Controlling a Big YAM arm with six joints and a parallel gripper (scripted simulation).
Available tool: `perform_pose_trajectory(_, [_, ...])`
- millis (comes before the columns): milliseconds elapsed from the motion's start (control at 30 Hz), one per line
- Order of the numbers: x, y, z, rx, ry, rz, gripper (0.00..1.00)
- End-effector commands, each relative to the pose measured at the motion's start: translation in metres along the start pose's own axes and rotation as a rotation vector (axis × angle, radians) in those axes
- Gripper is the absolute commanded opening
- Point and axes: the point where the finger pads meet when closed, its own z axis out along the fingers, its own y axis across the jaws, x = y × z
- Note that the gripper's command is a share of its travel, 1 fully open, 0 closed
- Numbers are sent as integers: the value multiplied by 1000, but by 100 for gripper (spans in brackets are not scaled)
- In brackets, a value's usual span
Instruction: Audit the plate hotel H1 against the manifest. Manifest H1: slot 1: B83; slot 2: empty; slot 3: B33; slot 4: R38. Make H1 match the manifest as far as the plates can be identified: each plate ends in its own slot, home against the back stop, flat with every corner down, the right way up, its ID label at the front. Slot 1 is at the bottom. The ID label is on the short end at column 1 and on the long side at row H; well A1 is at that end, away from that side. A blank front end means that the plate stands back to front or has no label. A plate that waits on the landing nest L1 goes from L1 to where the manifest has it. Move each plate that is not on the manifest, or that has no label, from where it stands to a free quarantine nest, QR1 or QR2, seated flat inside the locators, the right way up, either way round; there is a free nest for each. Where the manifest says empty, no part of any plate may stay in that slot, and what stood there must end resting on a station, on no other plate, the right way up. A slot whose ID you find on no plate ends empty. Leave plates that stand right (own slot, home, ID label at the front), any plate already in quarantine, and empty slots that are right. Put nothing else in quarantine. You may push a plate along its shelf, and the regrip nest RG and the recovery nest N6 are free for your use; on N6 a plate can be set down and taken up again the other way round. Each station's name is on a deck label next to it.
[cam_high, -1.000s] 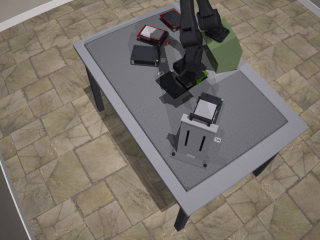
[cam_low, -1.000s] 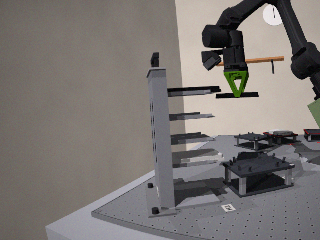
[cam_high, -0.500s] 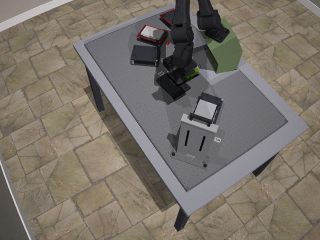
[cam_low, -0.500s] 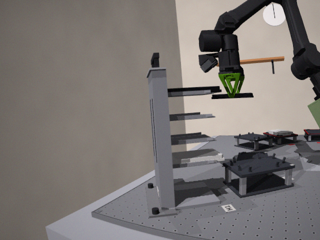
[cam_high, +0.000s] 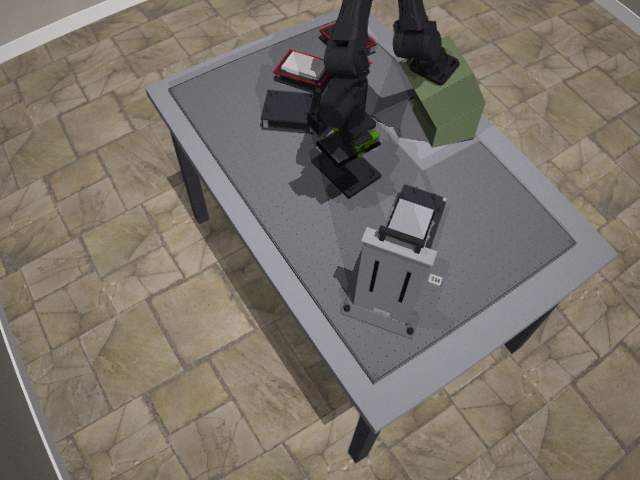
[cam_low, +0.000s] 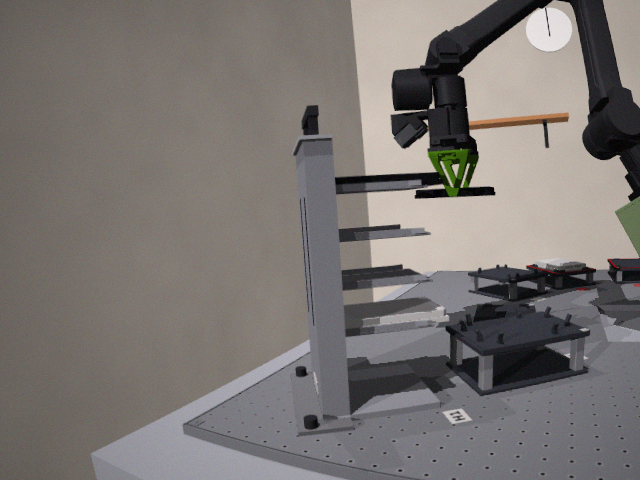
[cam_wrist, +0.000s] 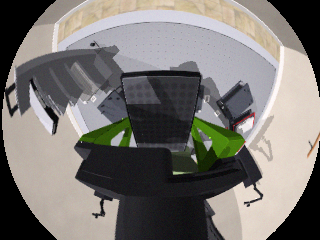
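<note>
We see the tool (cam_low: 453, 190) high above the tabletop (cam_high: 217, 170), its green fingers (cam_low: 443, 173) spread wide across a dark plate (cam_low: 478, 191) and gripping it by its sides. The plate hangs level, well clear of the front of the plate hotel (cam_low: 320, 268) and about level with the top shelf (cam_low: 387, 181). In the wrist view the plate (cam_wrist: 162, 108) fills the space between the fingers; we cannot read any ID label on it.

From above, the plate (cam_high: 337, 149) sits over a low dark nest (cam_high: 361, 180) that stands between the hotel and the arm's green pedestal (cam_high: 454, 111). The only writing we can read is a small white deck label (cam_low: 456, 415) beside the hotel's foot; it appears mirrored in both views and seems to read H1.

The hotel's second (cam_low: 382, 232) and third (cam_low: 382, 276) shelves look bare from the side, though we cannot be sure of it. A pale plate (cam_low: 408, 317) lies on the bottom shelf. In the top view a pale surface (cam_high: 410, 218) shows at the hotel's front.

Farther back, a red-edged nest (cam_high: 281, 72) carries a pale plate (cam_high: 302, 64), a second red-edged nest (cam_high: 326, 34) is mostly hidden by the arm, and another dark nest (cam_high: 286, 108) stands near them.
</note>
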Motion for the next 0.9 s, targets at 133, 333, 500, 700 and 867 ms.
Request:
perform_pose_trajectory(133, [-12, -21, -6, -2, -19, -11, 86])
perform_pose_trajectory(333, [-10, -37, -5, -1, -18, 93, 86])
perform_pose_trajectory(500, [-10, -54, -5, -1, -20, 176, 86])
perform_pose_trajectory(700, [-14, -70, -9, -4, -31, 262, 86])
perform_pose_trajectory(867, [-9, -84, -6, 0, -23, 325, 86])
